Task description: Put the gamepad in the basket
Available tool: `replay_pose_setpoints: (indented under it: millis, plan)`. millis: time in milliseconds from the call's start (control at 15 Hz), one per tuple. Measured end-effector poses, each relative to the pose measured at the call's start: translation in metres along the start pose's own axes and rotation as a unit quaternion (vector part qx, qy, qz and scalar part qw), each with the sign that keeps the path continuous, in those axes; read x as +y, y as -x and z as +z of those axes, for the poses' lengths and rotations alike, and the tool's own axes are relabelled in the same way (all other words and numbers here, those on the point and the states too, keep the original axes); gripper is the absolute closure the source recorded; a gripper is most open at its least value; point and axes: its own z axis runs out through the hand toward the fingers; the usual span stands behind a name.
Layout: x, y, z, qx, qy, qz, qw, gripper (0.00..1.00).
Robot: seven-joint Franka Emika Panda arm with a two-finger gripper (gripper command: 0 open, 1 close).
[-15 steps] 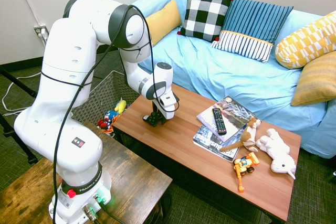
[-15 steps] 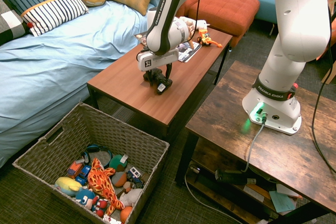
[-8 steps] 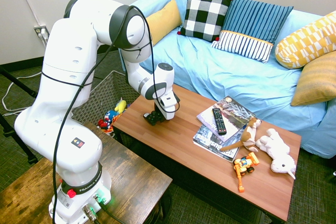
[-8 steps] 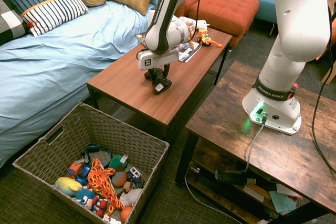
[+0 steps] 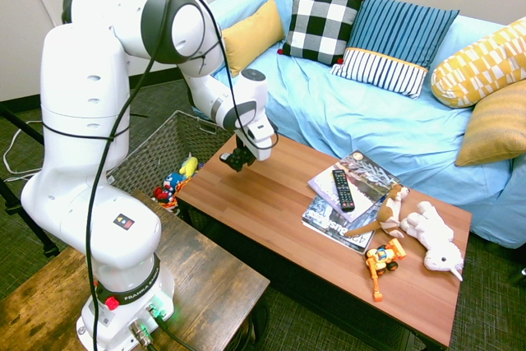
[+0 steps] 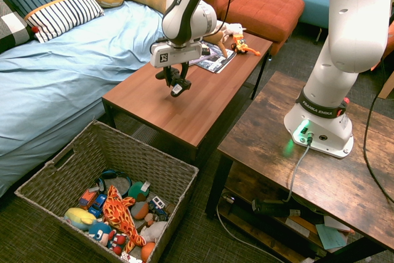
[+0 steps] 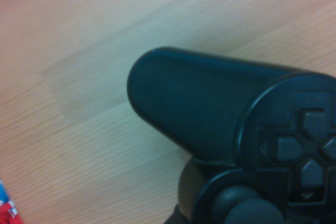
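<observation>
I have the gamepad point(image 6: 177, 84) pinched in my tool point(image 6: 175, 82), up in the air above the desk point(image 6: 203, 100).

The tool points straight down and its fingers are closed tight on the small black gamepad, which hangs clear of the wood. My close-up camera shows one round horn, a thumb stick and the arrow buttons, with bare wood under them. The basket point(image 6: 61, 173) sits on the floor just past the end of the desk, and it holds a pile of small toys point(image 6: 117, 214). On the far part of the desk I see a long black remote point(image 5: 343, 189) lying on some magazines point(image 5: 345, 203), plus a white soft toy point(image 5: 434, 238) and a little orange toy point(image 5: 382, 260). A blue sofa point(image 5: 370, 121) with cushions stands beside the desk.
</observation>
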Motion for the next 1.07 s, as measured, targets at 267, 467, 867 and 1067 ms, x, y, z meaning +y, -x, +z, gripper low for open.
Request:
replay_pose_setpoints:
  millis: [267,467,867,1067]
  plan:
    - [-0.044,0.110,-0.024,0.025,0.002,-0.070,0.997,1.00]
    - [-0.071,0.189,-0.023,0.033,0.011,-0.116,0.993,1.00]
    - [-0.094,0.274,0.064,0.035,0.047,-0.178,0.982,1.00]
    - [-0.105,0.294,0.082,0.033,0.046,-0.186,0.981,1.00]
